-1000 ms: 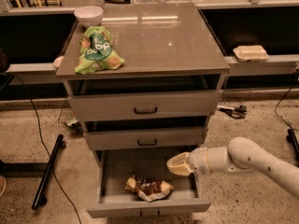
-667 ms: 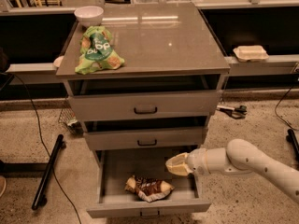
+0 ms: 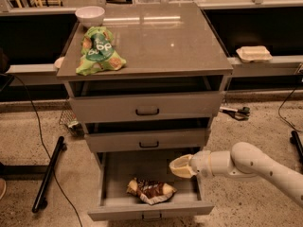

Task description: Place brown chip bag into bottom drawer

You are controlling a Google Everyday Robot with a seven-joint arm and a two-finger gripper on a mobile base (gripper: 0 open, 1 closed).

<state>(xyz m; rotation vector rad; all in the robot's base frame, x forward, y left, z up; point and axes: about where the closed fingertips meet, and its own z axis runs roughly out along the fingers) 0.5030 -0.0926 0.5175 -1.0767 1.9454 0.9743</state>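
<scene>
- The brown chip bag (image 3: 150,191) lies flat inside the pulled-out bottom drawer (image 3: 147,211), near its front wall.
- The gripper (image 3: 179,167) hovers over the drawer's right rear, just above and beside the bag and not touching it; I cannot tell whether it is spread or closed.
- The placing looks done.
- The next move calls for lifting the arm clear of the drawer's side wall.
- A green snack bag (image 3: 98,51) rests on the counter (image 3: 161,37).
</scene>
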